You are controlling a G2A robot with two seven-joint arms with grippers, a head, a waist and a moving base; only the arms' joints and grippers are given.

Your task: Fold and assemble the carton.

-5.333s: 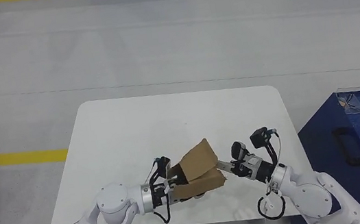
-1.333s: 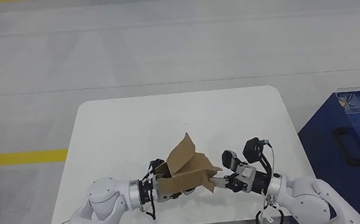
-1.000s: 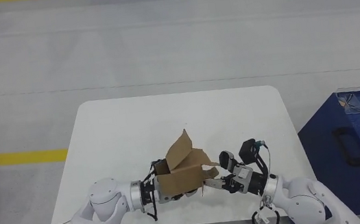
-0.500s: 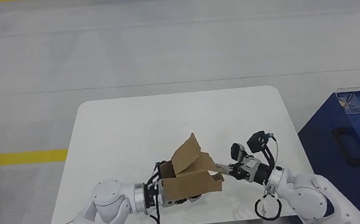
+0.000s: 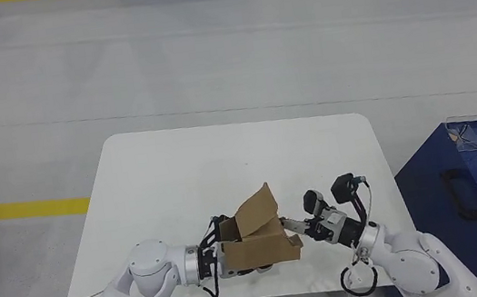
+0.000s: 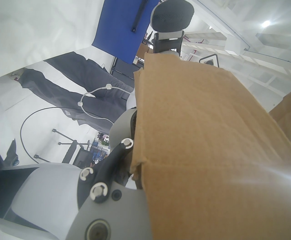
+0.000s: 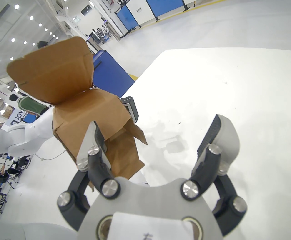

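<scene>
Carton (image 5: 264,235) in left gripper (image 5: 222,247), apparently half-folded

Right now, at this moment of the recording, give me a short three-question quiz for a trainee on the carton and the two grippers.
1. True or false: the right gripper is clamped shut on the carton.
2. What holds the carton above the table's near edge? A: the left gripper. B: a person's hand. C: nothing, it lies flat.
3. Fill in the blank: the carton's large rounded flap is standing ____ rather than folded down.

Key: 1 false, its fingers are spread open, with one finger by a lower flap. 2 A. 3 up.
</scene>
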